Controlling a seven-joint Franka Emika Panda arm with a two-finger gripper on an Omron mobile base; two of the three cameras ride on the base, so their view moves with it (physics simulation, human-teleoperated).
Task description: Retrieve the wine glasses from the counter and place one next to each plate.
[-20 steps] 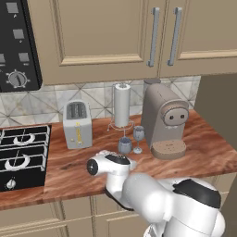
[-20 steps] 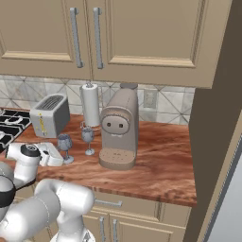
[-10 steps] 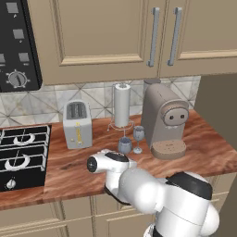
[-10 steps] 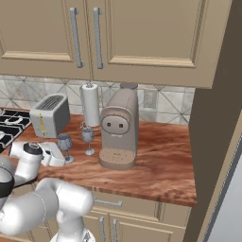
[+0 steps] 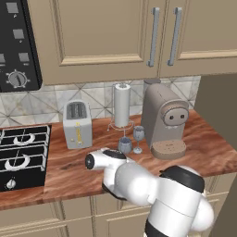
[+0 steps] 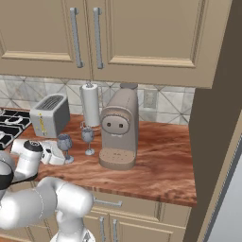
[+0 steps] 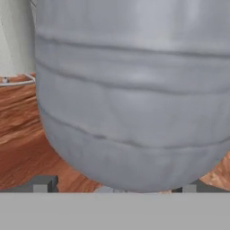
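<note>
I am at the first pickup. The nearer wine glass (image 7: 130,99) stands on the counter (image 5: 65,171) beside the other glass (image 5: 138,134), in front of the coffee machine (image 5: 164,120). My fingers (image 7: 45,183) are spread wide, one on each side of its stem. Next, I judge, I close gently and lift straight up.

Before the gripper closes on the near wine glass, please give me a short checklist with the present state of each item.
1. Gripper open: ok, the jaws stand wide.
2. Near glass between the fingers: ok, in the hand view its bowl sits above the two tips, the stem between them.
3. Near glass upright on the counter: ok.
4. Far glass apart from the near one: ok, a small gap shows.
5. Coffee machine clear of the hand: ok.
6. Fingers level with bowl or stem: level with the stem.
</note>
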